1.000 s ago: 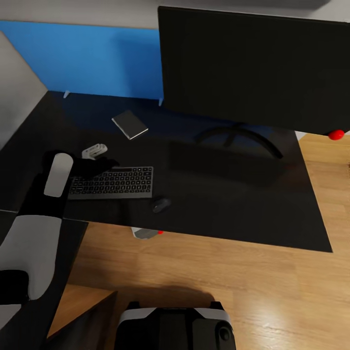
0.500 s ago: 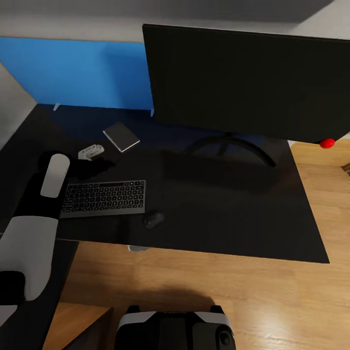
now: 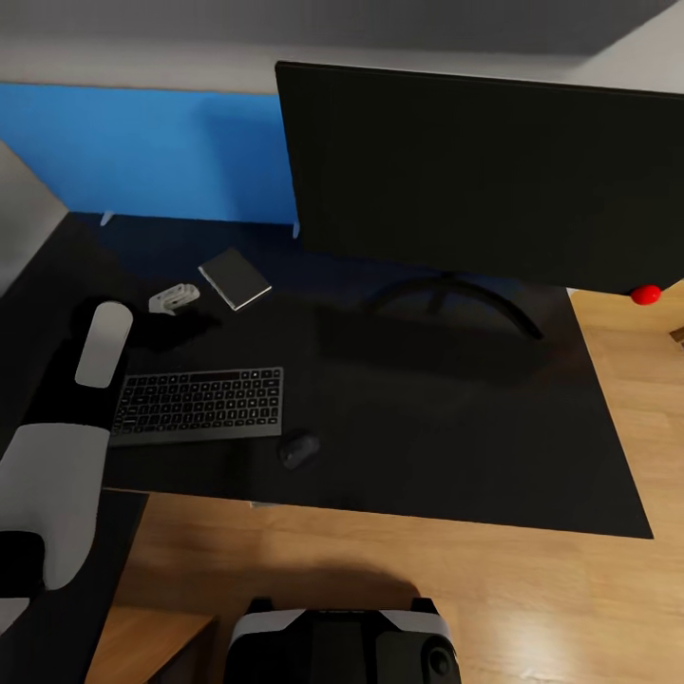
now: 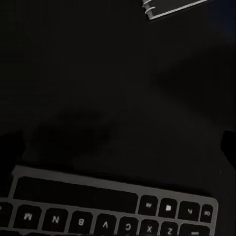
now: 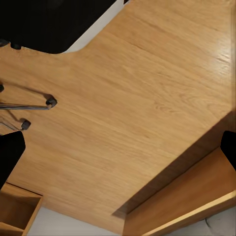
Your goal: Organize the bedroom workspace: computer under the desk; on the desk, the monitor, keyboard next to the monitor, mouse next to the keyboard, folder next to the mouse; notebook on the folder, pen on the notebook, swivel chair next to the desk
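The long black surface (image 3: 456, 427) looks smooth and faintly glossy, with a dim reflection of the large flat black monitor (image 3: 475, 171), whose screen is matt and even. Behind stands a bright blue back panel (image 3: 142, 152), flat and matt. The slim silver-grey keyboard (image 3: 198, 406) has a brushed, metal-like frame and matt black plastic keys. The small dark oval mouse (image 3: 298, 449) looks like smooth plastic. The warm wood floor (image 3: 456, 589) shows fine grain and a soft sheen.
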### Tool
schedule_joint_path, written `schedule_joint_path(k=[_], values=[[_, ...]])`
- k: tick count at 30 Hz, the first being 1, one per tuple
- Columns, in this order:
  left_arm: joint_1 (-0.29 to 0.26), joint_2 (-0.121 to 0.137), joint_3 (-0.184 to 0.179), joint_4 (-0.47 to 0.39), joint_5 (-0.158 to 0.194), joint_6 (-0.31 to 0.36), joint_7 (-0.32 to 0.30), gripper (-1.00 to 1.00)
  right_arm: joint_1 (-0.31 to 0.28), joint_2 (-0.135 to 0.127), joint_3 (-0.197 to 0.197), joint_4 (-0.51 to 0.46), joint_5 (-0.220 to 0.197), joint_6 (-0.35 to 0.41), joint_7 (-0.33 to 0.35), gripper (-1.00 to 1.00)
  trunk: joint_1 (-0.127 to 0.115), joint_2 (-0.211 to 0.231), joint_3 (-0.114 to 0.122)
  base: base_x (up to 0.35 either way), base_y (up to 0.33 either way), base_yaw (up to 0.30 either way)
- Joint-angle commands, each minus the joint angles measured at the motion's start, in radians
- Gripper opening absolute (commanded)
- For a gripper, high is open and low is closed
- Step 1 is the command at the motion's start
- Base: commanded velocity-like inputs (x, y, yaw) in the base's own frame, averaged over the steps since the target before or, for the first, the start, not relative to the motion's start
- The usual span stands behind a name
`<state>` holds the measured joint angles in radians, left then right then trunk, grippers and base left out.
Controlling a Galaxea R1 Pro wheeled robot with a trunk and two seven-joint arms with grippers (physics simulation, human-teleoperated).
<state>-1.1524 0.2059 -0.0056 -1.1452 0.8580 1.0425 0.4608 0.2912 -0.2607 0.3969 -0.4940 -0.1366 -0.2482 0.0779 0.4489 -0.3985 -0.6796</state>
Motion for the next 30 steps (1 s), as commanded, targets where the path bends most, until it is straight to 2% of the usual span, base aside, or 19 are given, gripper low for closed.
schedule_joint_path(k=[1, 5, 6, 7, 13, 24, 30], values=[[0.0, 0.001, -0.001, -0.001, 0.01, 0.002, 0.01, 1.0, 0.0, -0.001, 0.005, -0.001, -0.011, -0.002, 0.002, 1.0, 0.001, -0.002, -0.001, 0.28, 0.0, 0.0], [0.0, 0.005, -0.001, -0.001, 0.01, 0.002, 0.008, 1.0, 0.0, -0.001, 0.005, -0.001, -0.011, -0.002, 0.001, 1.0, 0.001, -0.002, 0.002, 0.112, 0.0, -0.003], [0.001, 0.01, -0.001, -0.001, 0.01, 0.002, 0.007, 1.0, 0.0, -0.001, 0.005, -0.001, -0.011, -0.002, 0.001, 1.0, 0.001, -0.002, 0.003, 0.033, 0.0, -0.053], [0.004, 0.031, -0.001, -0.001, 0.011, 0.002, 0.006, 1.0, 0.001, -0.002, 0.005, 0.0, -0.011, -0.002, 0.001, 1.0, 0.001, -0.002, 0.005, 0.009, 0.0, -0.102], [0.007, 0.054, -0.002, -0.001, 0.007, 0.002, 0.013, 1.0, 0.001, -0.002, 0.005, 0.0, -0.011, -0.003, 0.001, 1.0, 0.001, -0.002, 0.014, 0.003, 0.0, -0.107], [0.009, 0.059, -0.008, 0.001, -0.001, -0.001, 0.022, 1.0, 0.0, -0.002, 0.005, 0.0, -0.011, -0.003, 0.002, 1.0, 0.001, -0.002, 0.032, 0.004, 0.002, -0.088], [0.01, 0.065, -0.008, 0.001, -0.004, -0.001, 0.023, 1.0, 0.001, -0.003, 0.005, 0.0, -0.01, -0.003, 0.002, 1.0, 0.001, -0.002, 0.035, 0.162, 0.117, -0.012]])
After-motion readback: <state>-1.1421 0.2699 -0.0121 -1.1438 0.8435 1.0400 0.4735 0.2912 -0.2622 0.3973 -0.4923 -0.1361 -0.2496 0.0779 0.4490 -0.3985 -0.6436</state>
